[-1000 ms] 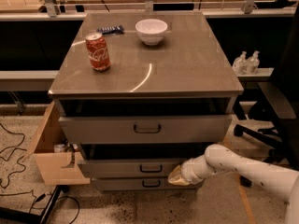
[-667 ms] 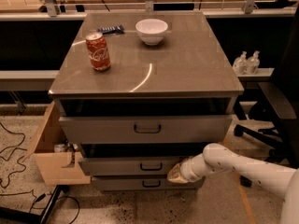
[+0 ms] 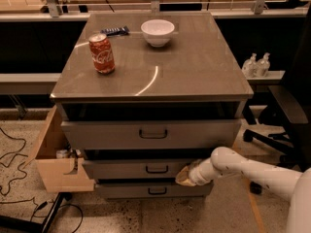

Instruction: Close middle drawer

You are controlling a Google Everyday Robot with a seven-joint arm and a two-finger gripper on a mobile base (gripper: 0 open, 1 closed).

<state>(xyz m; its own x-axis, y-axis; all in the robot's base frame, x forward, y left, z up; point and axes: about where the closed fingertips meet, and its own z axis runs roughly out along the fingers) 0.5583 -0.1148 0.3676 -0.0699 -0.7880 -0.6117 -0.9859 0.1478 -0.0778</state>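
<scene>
I see my gripper [image 3: 185, 177] at the middle drawer [image 3: 121, 169]'s front, with the handle [image 3: 156, 169] just left of the gripper. Open or closed, I cannot tell.

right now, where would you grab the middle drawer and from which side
Its small dark loop handle, centred on the low front of the middle drawer, taken from straight in front: it is the only part standing proud of the flat face. To close, pushing that front likely suffices; the gripper sits at its right end.
</scene>
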